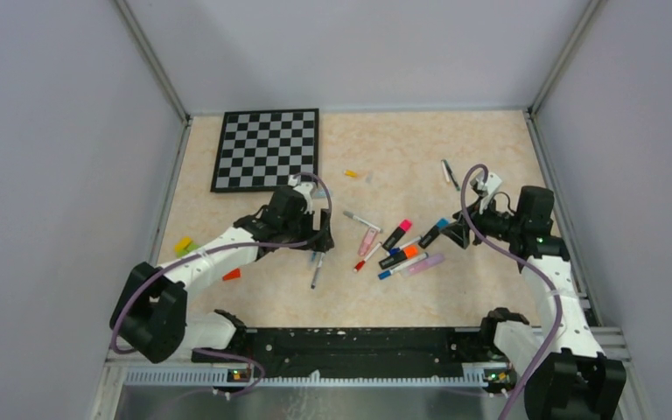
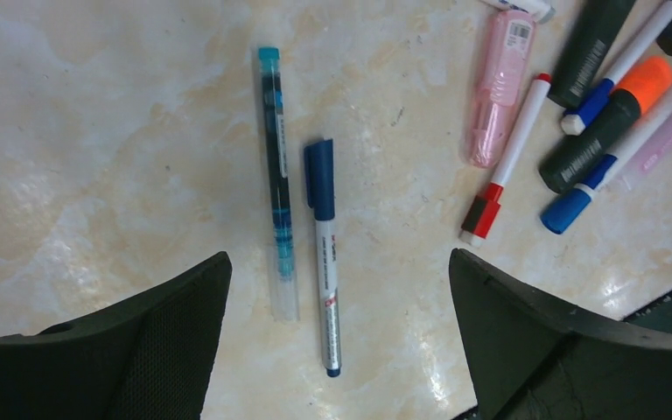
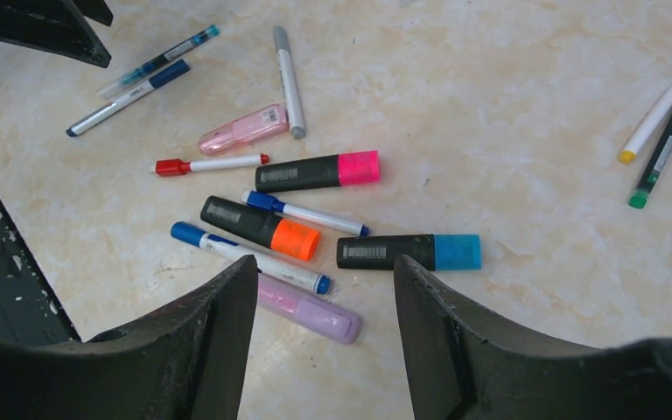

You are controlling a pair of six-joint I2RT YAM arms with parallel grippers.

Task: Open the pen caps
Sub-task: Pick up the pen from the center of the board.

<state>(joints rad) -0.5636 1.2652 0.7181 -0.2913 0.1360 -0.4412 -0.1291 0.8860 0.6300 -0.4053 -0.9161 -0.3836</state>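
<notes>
Pen caps [image 3: 359, 166], most still on, across marbled tabletop [image 3: 507, 105] (grey walls [image 1: 44, 131]).

Nothing legible: print on the pen [image 2: 328, 271] and marker [image 3: 297, 174] is too small.

— Which caps lie near your right gripper [image 3: 324, 267]?
— Four you can read clearly, all still seated. The orange cap [image 3: 296, 239] lies just ahead of one fingertip, and the light blue cap [image 3: 457, 252] just ahead of the other. The pink cap [image 3: 359, 167] lies farther out. Each closes a thick black marker lying flat. The red cap [image 3: 172, 166] is farther out to the side, on a thin white pen.
— And near your left gripper [image 2: 339, 262]?
— Look between its fingers. The dark blue cap [image 2: 318, 175] is on its slim white pen, lying flat at the end pointing away from the gripper.
</notes>
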